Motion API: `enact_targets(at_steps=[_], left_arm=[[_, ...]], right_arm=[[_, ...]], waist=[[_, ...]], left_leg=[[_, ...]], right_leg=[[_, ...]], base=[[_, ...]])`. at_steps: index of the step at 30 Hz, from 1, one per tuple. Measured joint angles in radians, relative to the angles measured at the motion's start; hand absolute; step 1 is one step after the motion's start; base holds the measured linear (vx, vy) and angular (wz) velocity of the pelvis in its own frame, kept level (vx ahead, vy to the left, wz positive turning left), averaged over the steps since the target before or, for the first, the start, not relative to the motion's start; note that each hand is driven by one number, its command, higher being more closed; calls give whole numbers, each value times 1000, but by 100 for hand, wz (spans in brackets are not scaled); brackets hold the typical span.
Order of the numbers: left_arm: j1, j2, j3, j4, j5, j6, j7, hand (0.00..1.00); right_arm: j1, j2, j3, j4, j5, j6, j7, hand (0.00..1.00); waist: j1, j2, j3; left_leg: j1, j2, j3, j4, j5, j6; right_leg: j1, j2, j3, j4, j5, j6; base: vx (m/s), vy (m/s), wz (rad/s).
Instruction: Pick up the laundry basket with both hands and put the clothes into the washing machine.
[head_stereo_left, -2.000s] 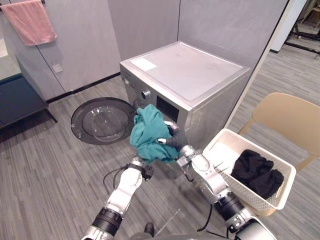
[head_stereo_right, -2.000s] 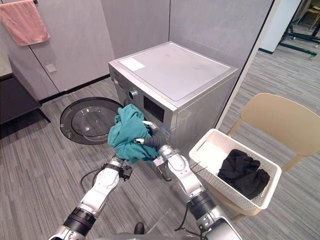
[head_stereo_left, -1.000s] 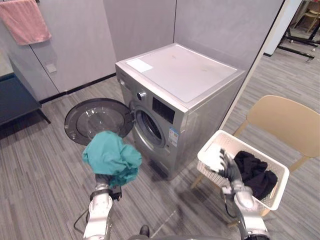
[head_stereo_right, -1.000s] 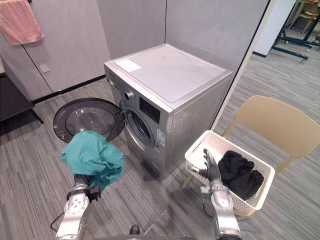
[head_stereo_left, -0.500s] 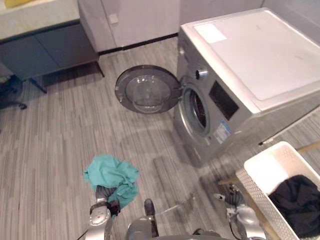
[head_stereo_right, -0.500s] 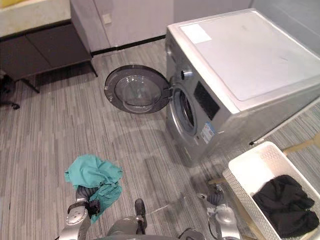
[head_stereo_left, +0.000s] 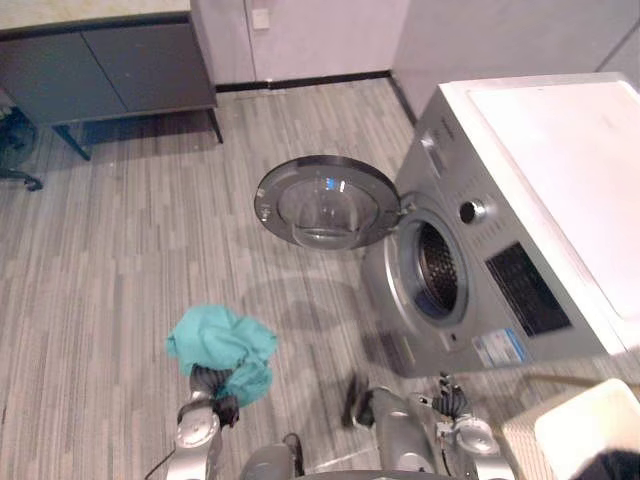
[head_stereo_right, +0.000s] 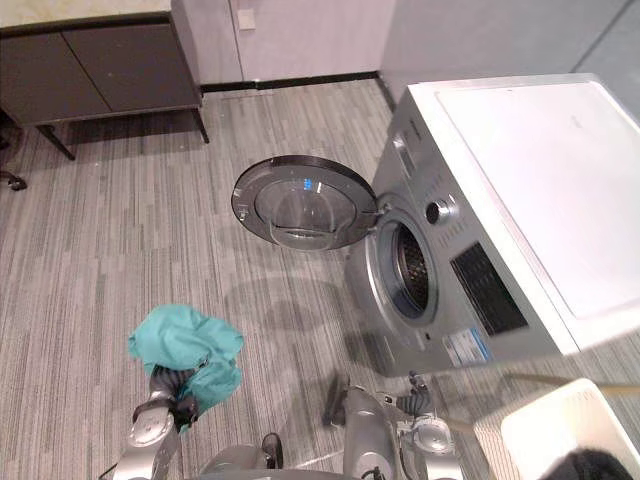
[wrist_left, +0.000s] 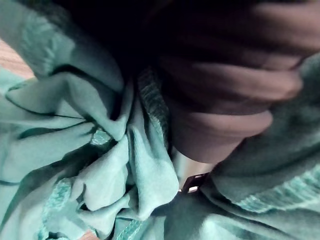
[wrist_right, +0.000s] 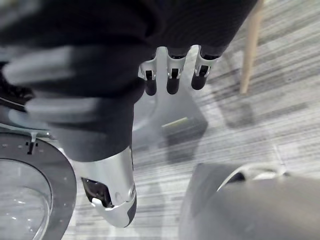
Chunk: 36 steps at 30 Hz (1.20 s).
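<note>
A bunched teal garment hangs above the floor at the lower left, with my left hand shut on it from below. In the left wrist view the teal cloth wraps round the hand's dark cover. The silver washing machine stands to the right, its round door swung wide and the drum opening dark. My right hand hangs low in front of the machine, fingers straight and holding nothing. A corner of the white laundry basket shows at the lower right with black clothes inside.
A dark cabinet on thin legs stands against the back wall at the left. A pale wooden chair leg rises beside the basket. Grey plank floor lies between the garment and the open door.
My right hand let go of the teal garment and dropped beside the basket. My left hand drew the garment back from the machine and lowered it. The camera has swung left and down.
</note>
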Motion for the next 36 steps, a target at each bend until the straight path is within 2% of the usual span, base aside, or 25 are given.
enact_targets(at_steps=[1,3,4,5,6,7,10,11,12,13,14,15,16,17,18,20,23,25,27,28,29,30,32,34,36], left_arm=[[-11,-12,-13,6,1,1,0,100],[-24,-56,-13,-4,2,0,-17,100],[-20,-73,-9,-11,2,0,-21,100],[3,-91,-8,-37,2,-1,-24,100],[17,-93,-19,-57,2,-1,-37,100],[20,-93,-24,-66,2,-1,-44,100],[19,-102,-39,-118,2,-4,-46,100],[14,-100,-48,-118,3,-6,-46,100],[4,-102,-59,-118,12,-6,-49,100],[3,-102,-67,-119,20,-7,-51,100],[6,-112,-94,-117,25,-7,-59,100],[-5,-105,-103,-94,34,-6,-62,100],[-23,-96,-107,-83,42,-2,-63,100],[-28,-85,-113,-84,44,-1,-64,100],[-25,-82,-123,-87,49,-2,-63,100],[-20,-81,-134,-92,60,-5,-64,100],[-28,-65,-154,-118,81,-7,-64,100],[-39,-46,-164,-118,101,-8,-63,100],[-38,-36,-163,-117,114,-8,-60,100],[-39,-36,-163,-118,119,-11,-61,100],[-39,-36,-163,-118,122,-18,-61,100],[-41,-36,-163,-118,124,-26,-60,100],[-45,-36,-162,-118,140,-32,-60,100],[-49,-36,-161,-118,150,-39,-60,100],[-47,-40,-159,-114,155,-41,-59,100]], right_arm=[[4,-8,0,0,0,0,0,0],[4,-4,2,-51,0,0,5,0],[6,-6,3,-73,0,0,4,0],[7,-9,21,-115,0,-1,1,0],[7,-7,31,-163,1,-6,-1,0],[6,-5,31,-186,1,-10,-2,0],[5,6,31,-239,2,-22,-4,0],[6,13,29,-240,2,-22,-6,0],[9,15,29,-241,2,-21,-9,0],[12,15,29,-241,2,-21,-10,0],[20,4,28,-246,2,-22,-11,0],[12,22,26,-214,2,-20,-12,0],[22,40,26,-216,2,-17,-10,0],[49,71,31,-220,1,-18,-6,0],[67,83,36,-229,1,-19,-3,0],[71,83,38,-232,1,-20,-1,0],[57,82,39,-237,-1,-27,-1,0],[34,78,40,-196,-6,-27,-1,0],[-17,46,61,-96,-31,-28,0,0],[-28,33,71,-68,-36,-28,0,0],[-45,13,84,-26,-41,-28,2,0],[-61,3,84,6,-41,-28,2,0],[-73,-13,85,35,-42,-28,3,0],[-83,-31,89,42,-44,-28,3,0],[-83,-70,116,45,-49,-28,3,0]], waist=[[6,26,2],[10,60,19],[13,76,26],[32,86,26],[49,85,26],[60,79,26],[82,64,28],[91,57,31],[92,52,34],[92,56,32],[93,91,15],[95,73,17],[88,55,14],[87,26,4],[91,11,-4],[88,3,-12],[87,-2,-20],[84,2,-20],[56,13,-23],[54,17,-25],[46,26,-30],[34,36,-30],[28,51,-34],[26,65,-35],[22,83,-28]], left_leg=[[-1,17,-3,26,-5,-17],[-103,75,31,357,52,-107],[-145,111,43,496,109,-109],[-226,187,66,726,160,-115],[-280,230,81,854,150,-99],[-306,243,88,884,144,-89],[-420,274,88,792,111,-35],[-418,263,80,694,103,-22],[-411,226,39,511,106,-25],[-397,207,-4,403,114,-32],[-355,188,-121,182,221,-73],[-348,167,-164,191,216,-117],[-338,157,-156,193,193,-113],[-326,141,-122,208,163,-93],[-310,137,-73,229,137,-76],[-289,140,-9,240,111,-62],[-266,171,140,218,92,-53],[-228,204,240,177,94,-54],[-170,232,364,137,95,-53],[-155,238,399,128,95,-54],[-133,244,455,119,95,-54],[-114,247,495,118,94,-55],[-98,252,516,126,94,-55],[-93,279,522,165,94,-55],[-134,367,481,382,97,-50]], right_leg=[[11,0,-21,20,-11,3],[99,22,-65,19,-62,-25],[147,44,-66,-6,-64,-28],[234,86,-37,-54,-74,-30],[302,107,-15,-87,-78,-31],[324,109,-4,-98,-78,-31],[389,94,90,-124,-80,-26],[402,80,123,-119,-92,-7],[408,59,163,-99,-123,39],[405,53,182,-83,-143,63],[390,63,221,-41,-201,120],[381,53,268,-5,-272,144],[377,36,279,1,-272,148],[377,13,305,1,-272,157],[378,-1,344,-1,-266,166],[370,-10,399,-11,-253,187],[304,-11,468,-54,-189,218],[269,-18,365,-80,-128,199],[242,-72,81,-93,-95,132],[235,-91,2,-81,-95,105],[224,-133,-150,-52,-105,65],[221,-166,-262,-27,-105,59],[205,-160,-284,-6,-99,68],[186,-129,-236,-6,-102,72],[190,-78,-177,6,-128,62]], base=[[662,-89,70],[653,-106,24],[615,-98,-22],[570,-46,-75],[540,-16,-89],[466,10,-85],[424,125,-78],[375,312,-93],[241,237,-84],[285,398,-100],[248,414,-107],[266,456,-96],[160,295,-75],[129,240,-71],[132,247,-85],[84,219,-104],[29,172,-149],[8,39,-156],[28,9,-145],[26,0,-136],[54,12,-125],[72,-6,-117],[104,-80,-109],[92,-156,-100],[75,-186,-92]])
